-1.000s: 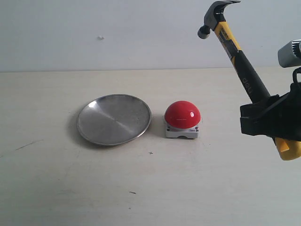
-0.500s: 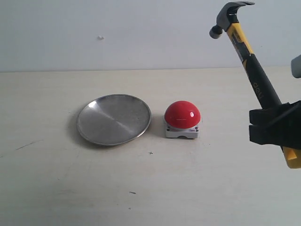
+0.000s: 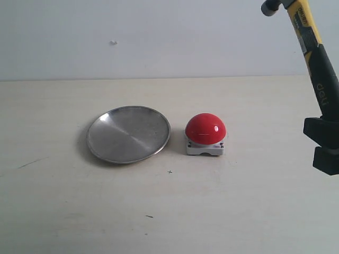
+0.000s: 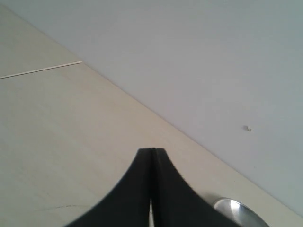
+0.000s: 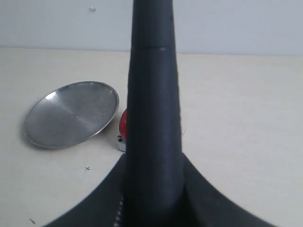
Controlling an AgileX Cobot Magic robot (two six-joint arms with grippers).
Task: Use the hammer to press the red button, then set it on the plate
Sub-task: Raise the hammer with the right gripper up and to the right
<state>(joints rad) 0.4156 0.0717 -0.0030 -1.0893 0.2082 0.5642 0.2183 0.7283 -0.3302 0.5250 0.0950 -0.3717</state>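
Observation:
The hammer [image 3: 318, 58] is held up at the far right of the exterior view, its head partly cut off at the top edge. My right gripper [image 3: 326, 143] is shut on its black handle [image 5: 154, 109], well right of the red button [image 3: 205, 128]. The button stands on its grey base at the table's middle, mostly hidden behind the handle in the right wrist view, where only a sliver of the red button [image 5: 122, 122] shows. The silver plate [image 3: 128, 133] lies just left of it, and the plate [image 5: 71, 113] holds nothing. My left gripper [image 4: 152, 156] is shut and empty; an edge of the plate [image 4: 234, 210] shows past it.
The pale table [image 3: 169, 211] runs to a white wall [image 3: 132, 37] at the back. Small dark marks dot the surface near the front. The left arm does not show in the exterior view.
My right gripper has carried the hammer to the right and upward, away from the button; its head now leaves the top edge. Plate and button have not moved.

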